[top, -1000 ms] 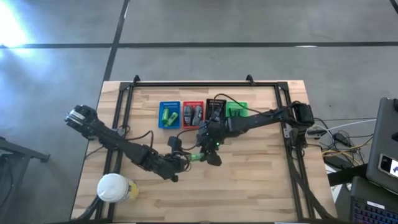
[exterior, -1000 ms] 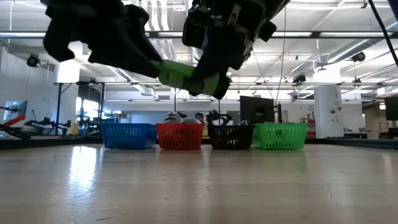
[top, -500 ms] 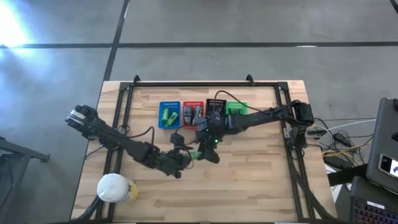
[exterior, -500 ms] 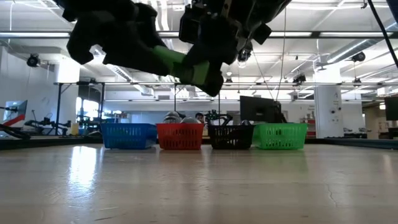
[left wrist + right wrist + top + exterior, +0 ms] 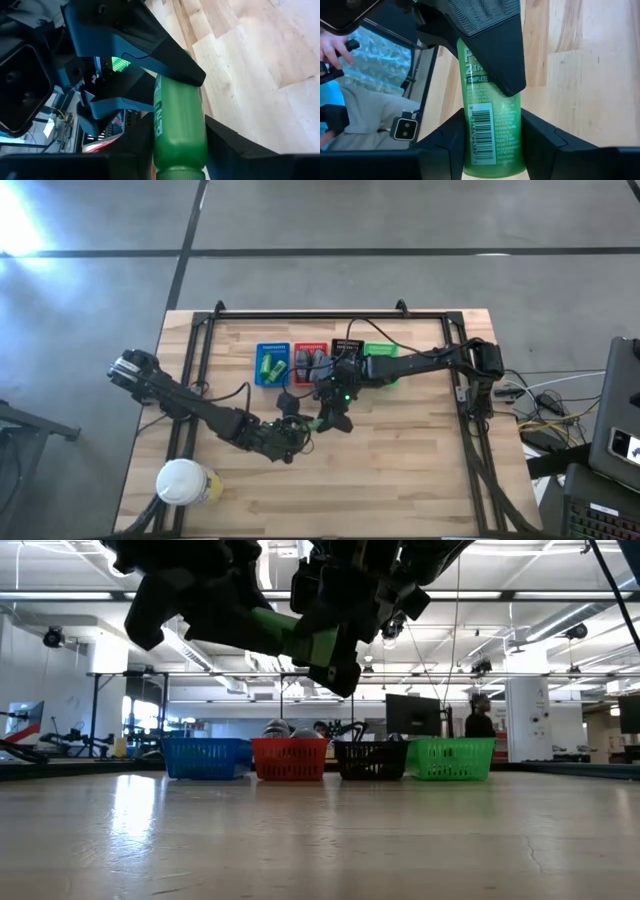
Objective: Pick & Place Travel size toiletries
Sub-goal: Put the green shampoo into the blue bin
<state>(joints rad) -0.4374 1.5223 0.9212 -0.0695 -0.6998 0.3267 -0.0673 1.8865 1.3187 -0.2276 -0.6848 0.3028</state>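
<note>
A bright green tube [image 5: 314, 423] hangs in the air between my two grippers, over the middle of the table; the low view shows the green tube [image 5: 292, 636] high above the tabletop. My left gripper [image 5: 296, 430] is shut on its cap end and my right gripper [image 5: 329, 418] on the other end. Other green tubes [image 5: 271, 366] lie in the blue basket and grey tubes [image 5: 311, 362] in the red basket. Dark tubes and thin sticks cannot be made out. My left gripper pinches the green tube near its cap end [image 5: 176, 150] between its two fingers, which lie along the tube. The tube is lifted clear, roughly level. My right gripper pinches the tube's printed end by the barcode [image 5: 492, 145] between its two fingers, coming from the table's right side. The left finger [image 5: 490, 40] covers the tube's far part in that view.
Four small baskets stand in a row toward the far edge: blue [image 5: 272, 366], red [image 5: 311, 363], black [image 5: 347, 356], green [image 5: 381, 356]. A white-lidded cup [image 5: 182, 482] stands at the near left corner. A person's hand [image 5: 335, 47] shows beyond the table.
Both grippers, with the tube between them, have risen a little and moved toward the far edge and the baskets. My left gripper has drawn closer to my right one, so less of the tube shows between them.
</note>
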